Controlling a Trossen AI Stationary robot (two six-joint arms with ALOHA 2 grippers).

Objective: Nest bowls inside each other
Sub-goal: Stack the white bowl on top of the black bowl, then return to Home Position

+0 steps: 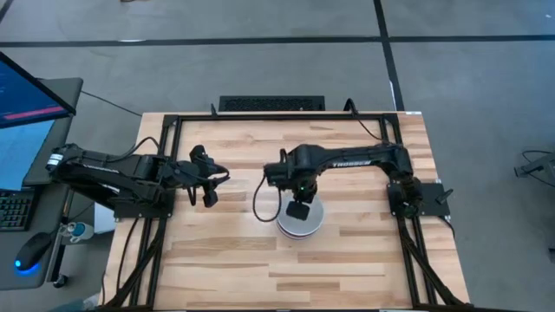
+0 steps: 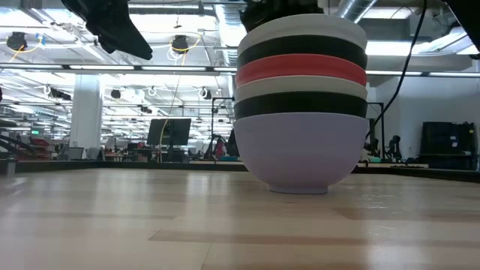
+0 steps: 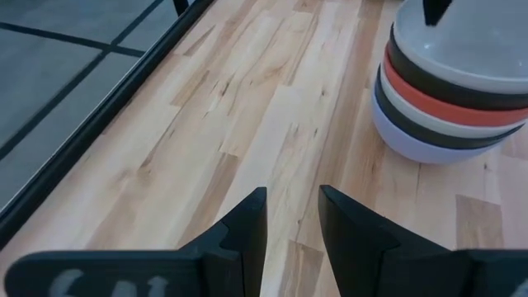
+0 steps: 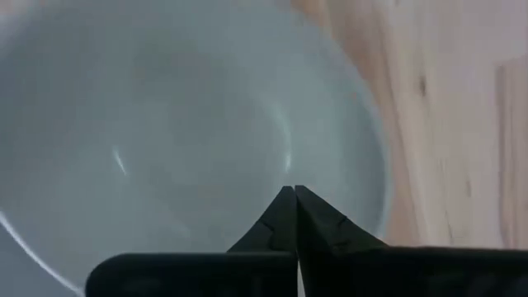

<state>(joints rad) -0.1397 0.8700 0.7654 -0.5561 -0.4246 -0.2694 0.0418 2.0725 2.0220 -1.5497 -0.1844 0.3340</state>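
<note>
Top of the bowl stack just below the low view's upper edge; stack partly covered by the right gripper from above; white bowl cropped in right wrist view

A pale butcher-block table sits on a grey floor crossed by dark seam lines. A black metal frame runs along the table's edges. Beyond its far edge lies a black vented strip. To the left stands a side desk with a lit monitor, a keyboard and a mouse glowing blue. Across the room, ceiling lights, ducts and a dark screen show.
</note>
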